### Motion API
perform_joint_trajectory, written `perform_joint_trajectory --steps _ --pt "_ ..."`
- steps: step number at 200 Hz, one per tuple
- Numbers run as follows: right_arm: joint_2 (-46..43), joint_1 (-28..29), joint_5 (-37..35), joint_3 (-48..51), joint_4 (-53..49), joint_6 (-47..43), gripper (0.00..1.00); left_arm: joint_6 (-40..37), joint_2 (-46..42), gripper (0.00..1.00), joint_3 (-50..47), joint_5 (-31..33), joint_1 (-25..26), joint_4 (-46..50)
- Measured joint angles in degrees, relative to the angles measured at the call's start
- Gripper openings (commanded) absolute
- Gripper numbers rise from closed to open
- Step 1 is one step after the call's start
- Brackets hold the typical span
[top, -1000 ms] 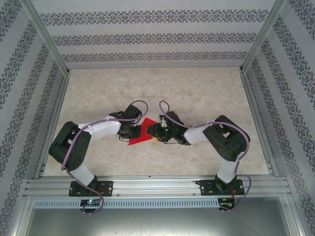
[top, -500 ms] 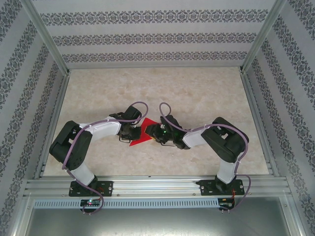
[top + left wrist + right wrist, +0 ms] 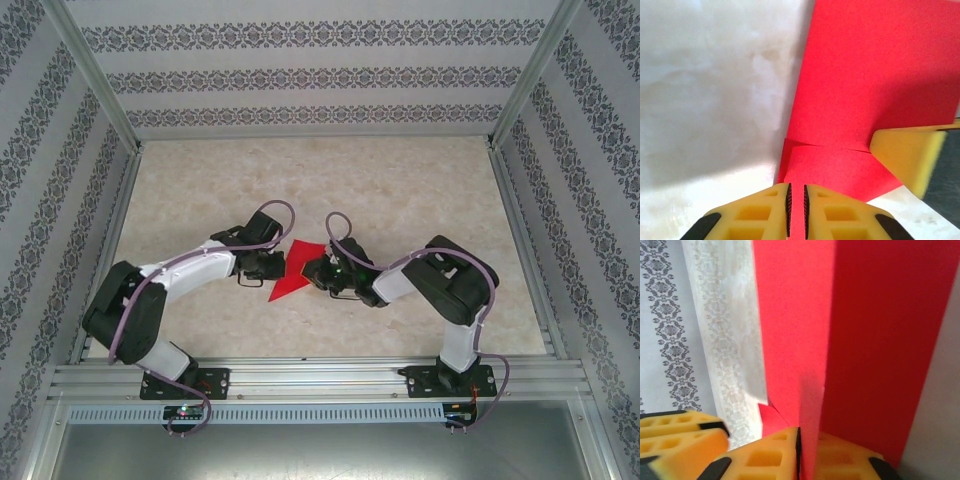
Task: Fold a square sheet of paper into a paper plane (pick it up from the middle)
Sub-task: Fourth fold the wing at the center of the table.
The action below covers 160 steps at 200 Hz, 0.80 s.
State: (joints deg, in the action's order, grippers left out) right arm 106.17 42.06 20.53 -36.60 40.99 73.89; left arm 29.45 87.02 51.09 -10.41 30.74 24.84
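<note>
Folded red square sheet of paper (image 3: 295, 270), mid-bench (image 3: 400, 190), its side edges hidden beneath both arms. Left end effector (image 3: 796, 192) is parted above it and right end effector (image 3: 799, 432) pinches it; one crease stands raised.

Marbled table (image 3: 400, 190) (patterned walls (image 3: 320, 60))

Robot lab test cell. Marble-look desk (image 3: 400, 190) under left pincer (image 3: 279, 266) and right pincer (image 3: 313, 270). Patterned wall panels (image 3: 320, 70) beyond pincers and to both sides. Aluminium frame rail (image 3: 320, 378) behind pincers, arm bases (image 3: 185, 381) bolted on it.
</note>
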Motion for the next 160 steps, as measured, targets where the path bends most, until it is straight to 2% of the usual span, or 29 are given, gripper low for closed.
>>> perform_joint_trajectory --steps 31,60,71,92,132,160 --pt "-4.7 -2.4 3.6 1.5 -3.2 -2.7 0.11 0.2 -2.5 0.21 0.0 -0.1 0.0 0.1" --pt "-7.0 -3.0 5.0 3.9 -5.3 -3.7 0.16 0.7 -4.1 0.24 -1.0 -3.7 0.5 -0.7" --pt "-7.0 -2.8 5.5 4.2 -6.0 -3.8 0.21 1.1 -4.6 0.23 -1.8 -5.0 1.4 -1.4" --pt "-7.0 -2.8 5.9 4.3 -6.4 -4.2 0.25 2.2 -4.2 0.17 -2.9 -6.8 4.0 -2.5" --pt "-7.0 -2.8 8.2 2.8 -7.5 -7.0 0.34 5.3 -1.0 0.16 -3.9 -4.0 5.2 -2.9" --pt "-5.5 -2.9 10.5 -0.6 -8.3 -8.9 0.35 6.0 0.2 0.17 -3.9 -2.8 5.2 -3.0"
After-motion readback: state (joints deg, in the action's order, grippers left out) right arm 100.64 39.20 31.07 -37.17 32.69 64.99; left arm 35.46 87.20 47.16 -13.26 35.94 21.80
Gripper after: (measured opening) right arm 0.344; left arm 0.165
